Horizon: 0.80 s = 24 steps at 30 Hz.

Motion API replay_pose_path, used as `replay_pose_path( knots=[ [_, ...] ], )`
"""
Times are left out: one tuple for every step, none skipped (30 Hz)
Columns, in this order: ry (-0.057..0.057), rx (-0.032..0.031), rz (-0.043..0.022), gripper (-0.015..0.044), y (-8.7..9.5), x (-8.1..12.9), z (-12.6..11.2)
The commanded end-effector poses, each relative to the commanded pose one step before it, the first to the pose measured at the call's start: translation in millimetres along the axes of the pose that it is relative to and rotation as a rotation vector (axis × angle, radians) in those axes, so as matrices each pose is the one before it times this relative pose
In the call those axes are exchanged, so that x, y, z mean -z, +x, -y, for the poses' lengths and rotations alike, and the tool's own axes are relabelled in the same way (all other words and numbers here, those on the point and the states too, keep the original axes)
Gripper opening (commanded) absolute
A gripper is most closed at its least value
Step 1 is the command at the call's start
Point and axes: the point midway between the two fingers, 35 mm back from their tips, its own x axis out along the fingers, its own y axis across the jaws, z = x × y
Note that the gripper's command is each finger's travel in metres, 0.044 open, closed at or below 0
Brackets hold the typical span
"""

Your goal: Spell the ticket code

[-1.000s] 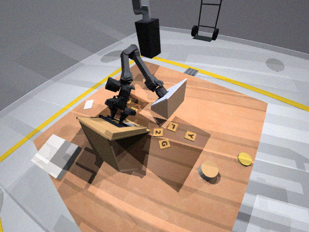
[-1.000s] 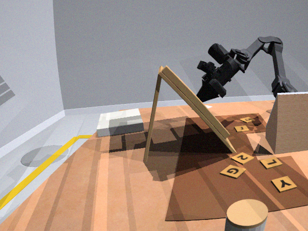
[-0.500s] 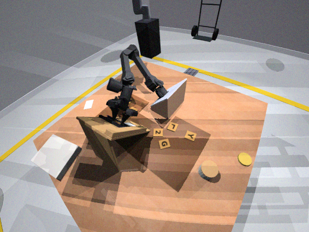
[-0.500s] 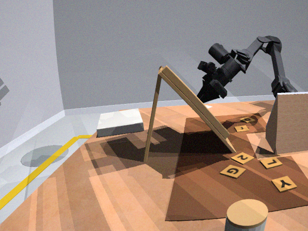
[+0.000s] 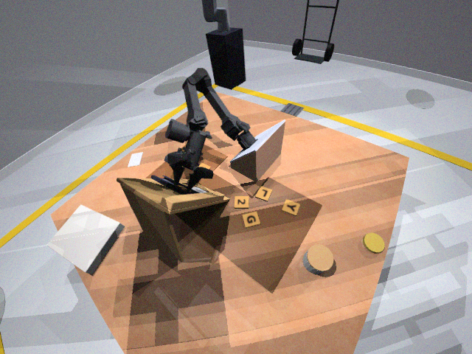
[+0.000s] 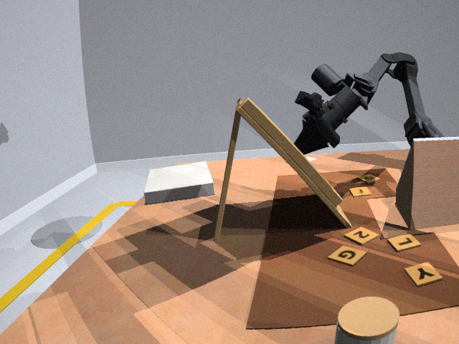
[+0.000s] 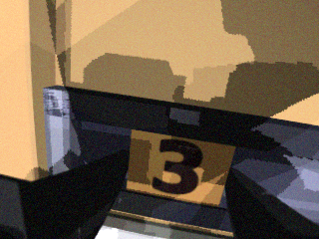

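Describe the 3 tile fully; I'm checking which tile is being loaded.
The 3 tile is a flat, square, tan piece with a bold dark 3, upright in the wrist view. It sits in the board's dark rail, gripped at both sides by the closed pincer, partly shadowed. Its thickness is hidden.
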Motion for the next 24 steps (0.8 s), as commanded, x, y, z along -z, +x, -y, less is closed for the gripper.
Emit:
replay_pose_path(
  knots=[
    [0.0004, 0.00057, -0.00178, 0.0000, -0.01, 0.82, -3.72],
    [0.0000, -0.00003, 0.00000, 0.0000, 0.00, -0.02, -0.84],
    [0.0000, -0.00002, 0.00000, 0.0000, 0.00, -0.02, -0.72],
    [0.0000, -0.00002, 0.00000, 0.0000, 0.00, -0.02, -0.71],
    [0.0000, -0.00002, 0.00000, 0.0000, 0.00, -0.02, -0.73],
    [0.0000, -0.00002, 0.00000, 0.0000, 0.00, -0.02, -0.75],
    [0.0000, -0.00002, 0.00000, 0.0000, 0.00, -0.02, -0.77],
    [0.0000, -0.00003, 0.00000, 0.0000, 0.00, -0.02, -0.78],
    [0.0000, -0.00002, 0.00001, 0.0000, 0.00, -0.02, -0.79],
    [0.0000, -0.00002, 0.00000, 0.0000, -0.01, -0.02, -0.79],
    [0.0000, -0.00002, 0.00000, 0.0000, 0.00, -0.02, -0.80],
    [0.0000, -0.00002, 0.00000, 0.0000, 0.00, -0.02, -0.69],
    [0.0000, -0.00002, 0.00000, 0.0000, 0.00, -0.02, -0.70],
    [0.0000, -0.00002, 0.00000, 0.0000, 0.00, -0.02, -0.72],
    [0.0000, -0.00002, 0.00000, 0.0000, 0.00, -0.02, -0.74],
    [0.0000, -0.00002, 0.00000, 0.0000, 0.00, -0.02, -0.76],
    [0.0000, -0.00002, 0.00000, 0.0000, 0.00, -0.02, -0.77],
    [0.0000, -0.00002, 0.00000, 0.0000, 0.00, -0.02, -0.69],
    [0.0000, -0.00002, 0.00000, 0.0000, 0.00, -0.02, -0.69],
    [0.0000, -0.00002, 0.00000, 0.0000, 0.00, -0.02, -0.69],
    [0.0000, -0.00002, 0.00000, 0.0000, 0.00, -0.02, -0.72],
    [0.0000, -0.00002, 0.00000, 0.0000, 0.00, -0.02, -0.74],
    [0.0000, -0.00002, 0.00000, 0.0000, 0.00, -0.02, -0.76],
    [0.0000, -0.00002, 0.00000, 0.0000, 0.00, -0.02, -0.75]
  ],
)
